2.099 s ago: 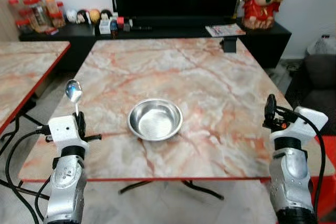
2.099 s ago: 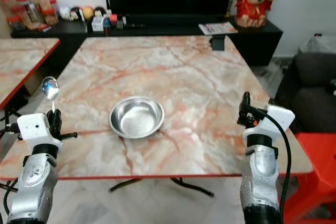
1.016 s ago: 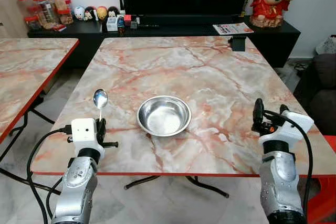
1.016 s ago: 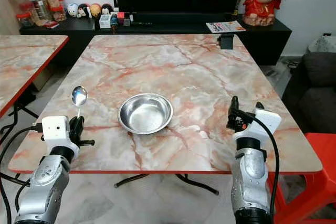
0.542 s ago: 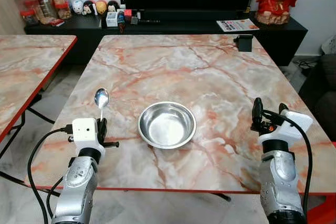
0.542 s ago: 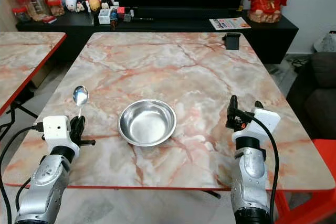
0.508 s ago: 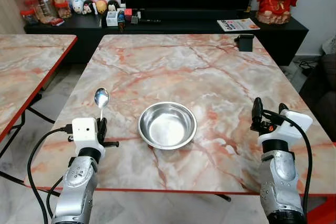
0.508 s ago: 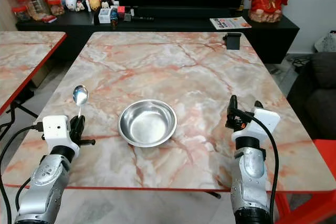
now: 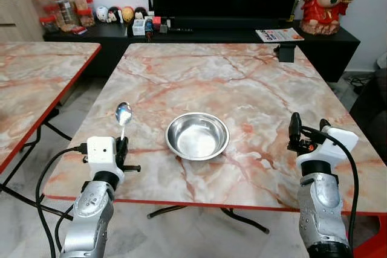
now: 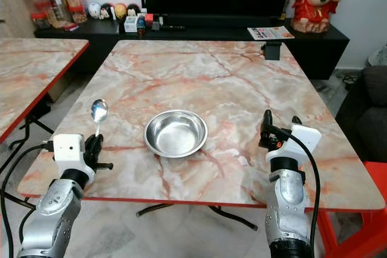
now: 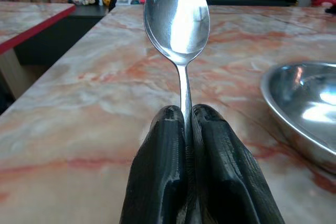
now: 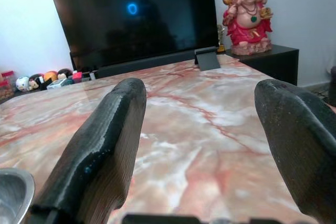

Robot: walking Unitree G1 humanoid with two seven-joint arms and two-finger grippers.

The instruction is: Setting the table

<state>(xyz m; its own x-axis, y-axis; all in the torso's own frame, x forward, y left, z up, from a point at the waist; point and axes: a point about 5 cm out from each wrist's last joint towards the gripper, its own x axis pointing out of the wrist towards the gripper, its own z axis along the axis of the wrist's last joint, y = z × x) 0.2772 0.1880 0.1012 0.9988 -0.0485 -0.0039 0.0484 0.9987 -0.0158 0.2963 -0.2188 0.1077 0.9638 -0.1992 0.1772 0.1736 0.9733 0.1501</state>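
I have the spoon clamped by its handle in my left gripper, bowl end up, held upright over the tabletop's near left corner, just left of the bowl. The bowl sits on the marble a little in from the near edge, about midway along it. My right gripper is spread wide with nothing in it, hovering over the near right part of the tabletop.

Compared with a second or two back, the whole view has slid: the tabletop sits further right in frame and more of its near edge shows, so that's me shuffling and the head shifting, not the things moving. The bowl looks put and the spoon is in the same grasp. I'd judge I'm squared up now, and the spoon still has to go down beside the bowl.
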